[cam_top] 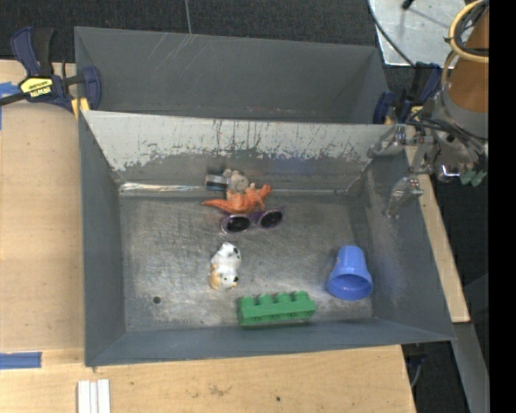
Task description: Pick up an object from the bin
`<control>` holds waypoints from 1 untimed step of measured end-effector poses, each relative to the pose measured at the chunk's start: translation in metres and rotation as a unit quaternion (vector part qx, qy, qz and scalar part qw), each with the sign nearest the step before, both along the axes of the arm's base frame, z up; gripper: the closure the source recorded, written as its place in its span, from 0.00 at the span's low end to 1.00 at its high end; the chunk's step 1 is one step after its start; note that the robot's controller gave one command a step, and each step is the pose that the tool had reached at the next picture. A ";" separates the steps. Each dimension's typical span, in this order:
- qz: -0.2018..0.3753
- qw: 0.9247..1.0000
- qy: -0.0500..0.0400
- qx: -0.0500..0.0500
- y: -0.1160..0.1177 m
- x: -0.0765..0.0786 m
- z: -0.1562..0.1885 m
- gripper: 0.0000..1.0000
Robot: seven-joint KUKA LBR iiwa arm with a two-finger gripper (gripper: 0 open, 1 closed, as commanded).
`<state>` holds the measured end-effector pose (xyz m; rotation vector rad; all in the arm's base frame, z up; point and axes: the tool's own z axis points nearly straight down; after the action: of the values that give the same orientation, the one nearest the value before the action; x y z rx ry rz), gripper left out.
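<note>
One end effector (outline unclear)

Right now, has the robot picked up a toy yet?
Not yet. Nothing is done: the blue cup, green block, small white-and-orange animal, orange creature and purple glasses all lie on the bin floor. In hand: the gripper hangs by the bin's right wall, carrying nothing I can see. Left: go down to one toy, grab it and lift it out.
</note>
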<state>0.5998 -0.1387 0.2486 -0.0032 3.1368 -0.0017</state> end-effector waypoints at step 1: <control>0.000 1.000 0.000 0.000 0.000 0.000 0.000 0.00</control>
<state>0.5999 -0.1386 0.2486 -0.0033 3.1368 -0.0018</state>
